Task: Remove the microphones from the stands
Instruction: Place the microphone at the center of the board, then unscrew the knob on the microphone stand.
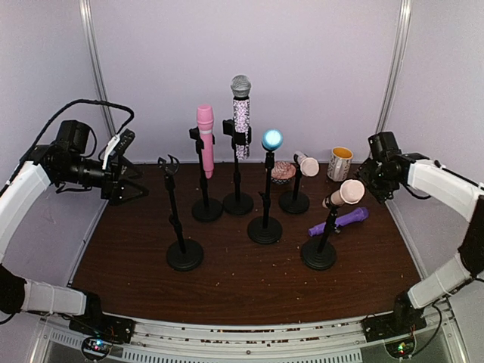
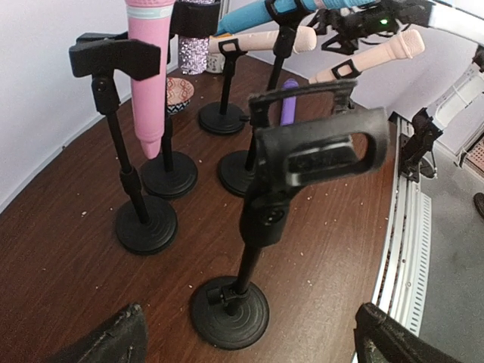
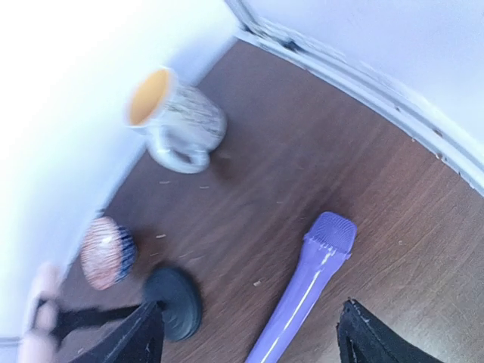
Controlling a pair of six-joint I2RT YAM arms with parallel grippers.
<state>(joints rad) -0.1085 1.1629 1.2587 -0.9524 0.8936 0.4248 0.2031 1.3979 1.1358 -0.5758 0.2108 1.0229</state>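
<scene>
Bench (image 1: 113, 257) of dark wood, walled at the back and both sides. Left arm (image 1: 30, 189) reached in over the left edge. Left gripper (image 1: 142, 181) was level and faced across the bench, fingers wide apart, nothing between them. Right arm (image 1: 442, 185) came in over the right edge. Right gripper (image 1: 366, 180) was likewise spread and empty

Six stands crowded mid-bench. Empty stand (image 1: 181, 253) stood nearest the left gripper, toward the front edge. Five stands were loaded:
- pink microphone (image 1: 205, 144), upright, left of centre
- glitter microphone (image 1: 241, 113), upright, toward the back edge
- blue-headed microphone (image 1: 271, 140), centre
- rear cream microphone (image 1: 306, 163), tilted
- front cream microphone (image 1: 346, 192), tilted, closest to the right gripper

Could not tell which one was meant. Purple microphone (image 3: 302, 295) lay flat on the wood near the right edge, in no clip

Mug (image 1: 339, 163) sat by the back right corner, small patterned bowl (image 1: 283, 172) just left of it

Risks, as judged:
- Bases looked light and close-set, so a pull not along the clip would likely tip a stand into its neighbours
- Left gripper going for the pink microphone had the empty stand in its path and could knock it over
- Right gripper closing on the front cream microphone could swing that stand onto the purple microphone or mug
</scene>
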